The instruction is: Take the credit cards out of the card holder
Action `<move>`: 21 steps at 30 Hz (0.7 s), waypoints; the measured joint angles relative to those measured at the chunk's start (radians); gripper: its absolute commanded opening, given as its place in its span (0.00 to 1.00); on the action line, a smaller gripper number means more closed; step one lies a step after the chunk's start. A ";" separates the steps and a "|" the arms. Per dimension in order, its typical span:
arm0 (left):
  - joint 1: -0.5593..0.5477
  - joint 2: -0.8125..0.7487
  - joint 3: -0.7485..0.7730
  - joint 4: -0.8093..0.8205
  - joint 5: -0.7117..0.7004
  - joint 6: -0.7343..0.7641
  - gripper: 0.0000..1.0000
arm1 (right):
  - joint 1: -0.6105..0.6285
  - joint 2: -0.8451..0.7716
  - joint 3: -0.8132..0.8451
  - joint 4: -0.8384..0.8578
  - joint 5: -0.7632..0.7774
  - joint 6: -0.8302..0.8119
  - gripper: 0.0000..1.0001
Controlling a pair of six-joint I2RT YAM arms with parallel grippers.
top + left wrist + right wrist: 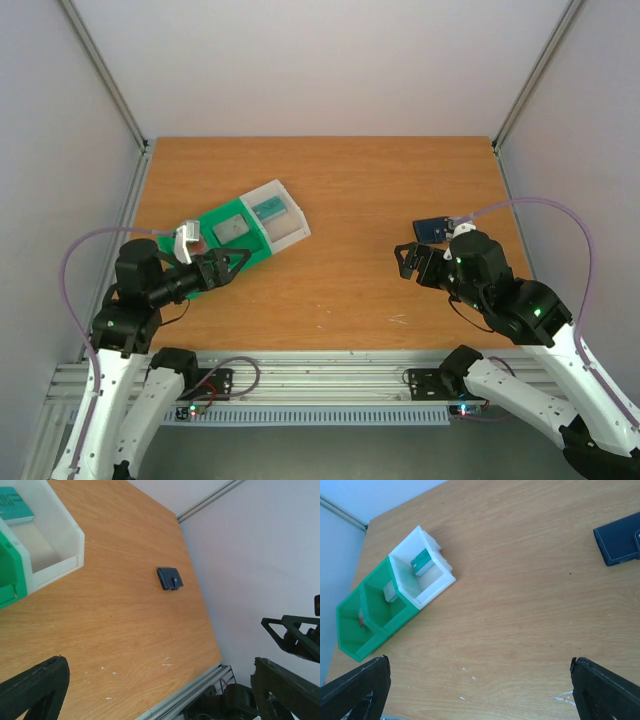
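The card holder is a flat dark navy wallet lying closed on the wooden table at the right, with its tab clasp fastened. It also shows in the left wrist view as the card holder and at the top right edge of the right wrist view as the card holder. The credit cards are hidden; none shows outside the wallet. My right gripper hangs open just left of and nearer than the wallet, holding nothing. My left gripper is open at the table's left, beside the tray, far from the wallet.
A green-and-white compartment tray lies at the left. Its white end bin holds a teal flat pack, and small items sit in the green bins. Grey walls and metal frame rails bound the table on three sides.
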 measured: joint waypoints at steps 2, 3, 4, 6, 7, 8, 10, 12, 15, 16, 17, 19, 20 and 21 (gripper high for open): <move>0.000 0.008 0.008 -0.018 -0.012 0.011 0.99 | 0.000 0.000 0.000 0.000 0.002 0.000 0.99; 0.000 0.012 0.013 -0.023 -0.014 0.014 0.99 | 0.000 0.000 0.000 0.000 0.002 -0.001 0.99; 0.000 0.017 0.018 -0.027 -0.013 0.019 0.99 | 0.000 0.000 0.000 0.000 0.002 -0.001 0.98; 0.000 0.030 0.029 -0.032 -0.012 0.025 0.99 | 0.000 0.002 0.000 0.005 0.002 -0.001 0.99; 0.000 0.036 0.033 -0.032 -0.013 0.027 0.99 | 0.000 0.005 0.000 0.011 0.002 -0.002 0.98; 0.000 0.039 0.036 -0.032 -0.016 0.028 0.99 | 0.000 0.009 0.000 0.020 0.002 -0.003 0.99; 0.000 0.042 0.045 -0.040 -0.034 0.029 0.99 | 0.000 0.022 -0.004 0.051 0.008 -0.014 0.98; 0.000 0.030 0.048 -0.046 -0.057 0.035 0.99 | 0.000 0.045 -0.016 0.084 0.038 -0.028 0.99; 0.000 -0.005 0.048 -0.056 -0.095 0.054 0.99 | 0.000 0.116 -0.017 0.103 0.111 -0.048 0.98; 0.000 -0.018 0.048 -0.059 -0.103 0.064 0.99 | 0.000 0.144 -0.015 0.105 0.138 -0.051 0.99; 0.000 -0.029 0.048 -0.063 -0.111 0.075 0.99 | 0.000 0.181 -0.011 0.105 0.179 -0.055 0.99; 0.000 -0.037 0.048 -0.071 -0.124 0.096 0.99 | -0.002 0.254 -0.008 0.111 0.257 -0.060 0.99; 0.000 -0.037 0.048 -0.074 -0.128 0.105 0.99 | -0.004 0.290 -0.008 0.113 0.290 -0.064 0.98; 0.000 -0.036 0.048 -0.078 -0.131 0.112 0.99 | -0.011 0.328 -0.008 0.115 0.317 -0.071 0.99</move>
